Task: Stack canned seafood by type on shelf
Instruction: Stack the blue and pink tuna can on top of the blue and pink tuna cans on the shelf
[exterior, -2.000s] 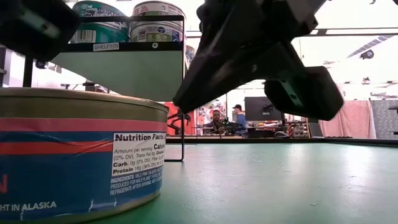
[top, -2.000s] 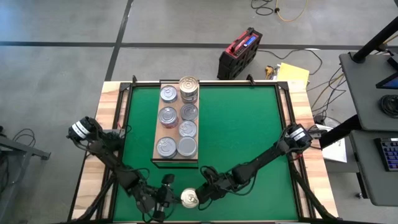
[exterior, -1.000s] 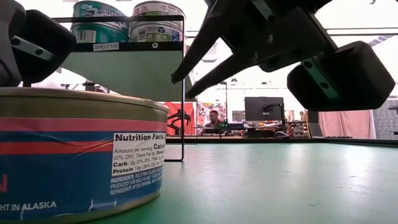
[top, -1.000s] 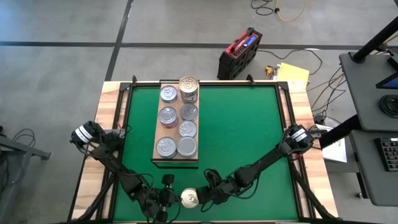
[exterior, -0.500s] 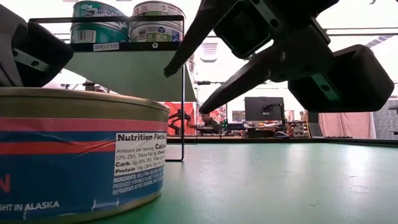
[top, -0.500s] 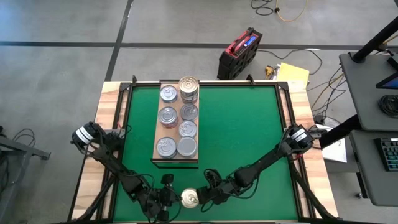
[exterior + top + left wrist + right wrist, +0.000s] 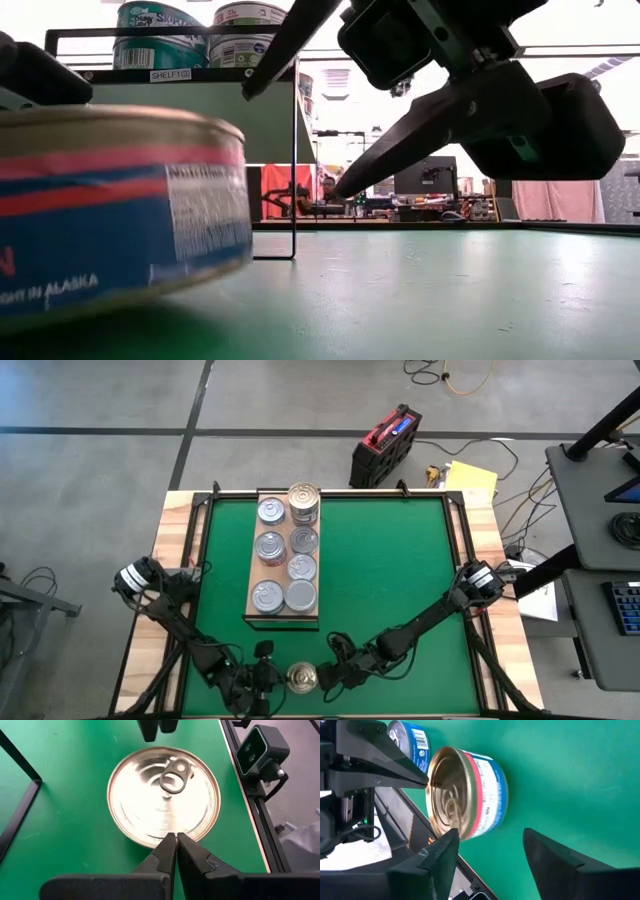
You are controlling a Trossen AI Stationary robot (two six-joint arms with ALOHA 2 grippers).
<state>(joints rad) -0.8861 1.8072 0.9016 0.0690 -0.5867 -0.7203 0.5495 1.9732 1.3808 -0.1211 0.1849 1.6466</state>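
Note:
A blue-labelled canned seafood tin with a gold lid (image 7: 302, 678) sits on the green mat near the table's near edge, tipped in the low view (image 7: 110, 210). My left gripper (image 7: 268, 672) is shut at its left rim. My right gripper (image 7: 324, 677) stands open just right of the tin, its fingers (image 7: 300, 50) spread above and beside it without touching. The shelf (image 7: 254, 565), a wooden board, carries several silver-lidded tins resting on their bases, two of them stacked at its far end (image 7: 304, 503). My left gripper presses its shut fingertips (image 7: 176, 839) on the lid's rim (image 7: 172, 833) at the tin's left side, slanting down from the table's left. The tin is tilted: its side toward my right gripper (image 7: 235, 265) is raised off the mat, and its left side is down.
The shelf's black wire frame (image 7: 20, 810) stands just beyond the tin. The low camera (image 7: 260, 750) sits at the near table edge beside it. Open green mat (image 7: 400, 560) lies right of the shelf. A red toolbox (image 7: 385, 445) is on the floor beyond the table.
My right gripper has opened, its fingers spreading wide over the tin's right side. The tin has tipped: its right side has lifted off the mat while its left side has stayed down under my left gripper's shut fingertips.

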